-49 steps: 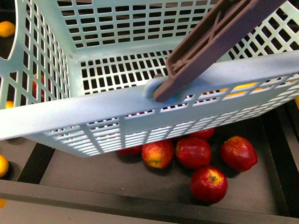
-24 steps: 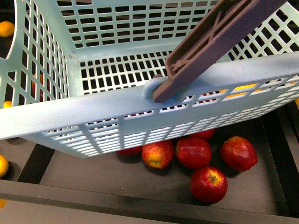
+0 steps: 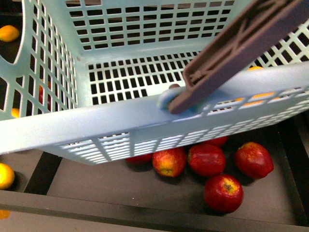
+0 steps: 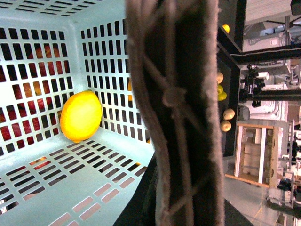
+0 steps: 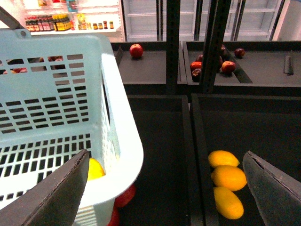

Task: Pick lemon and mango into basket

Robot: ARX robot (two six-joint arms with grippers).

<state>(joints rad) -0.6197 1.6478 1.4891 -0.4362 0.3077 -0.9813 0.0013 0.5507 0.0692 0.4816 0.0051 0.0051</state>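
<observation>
A lemon (image 4: 81, 116) lies in the tilted basket (image 3: 72, 125). The right gripper (image 5: 165, 157) gapes wide near what look like mangoes (image 5: 229, 178). The handle (image 4: 174, 94) hides the left gripper's fingers, so their state cannot be told.

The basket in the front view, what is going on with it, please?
The turquoise basket hangs tilted above a tray of red apples, lifted by its brown handle. The left wrist camera sits right against that handle, so the left arm seems to carry it, though its pincer does not show clearly. One lemon lies inside against a wall. The right pincer is open and empty above a bin with three yellow-orange fruits.
</observation>
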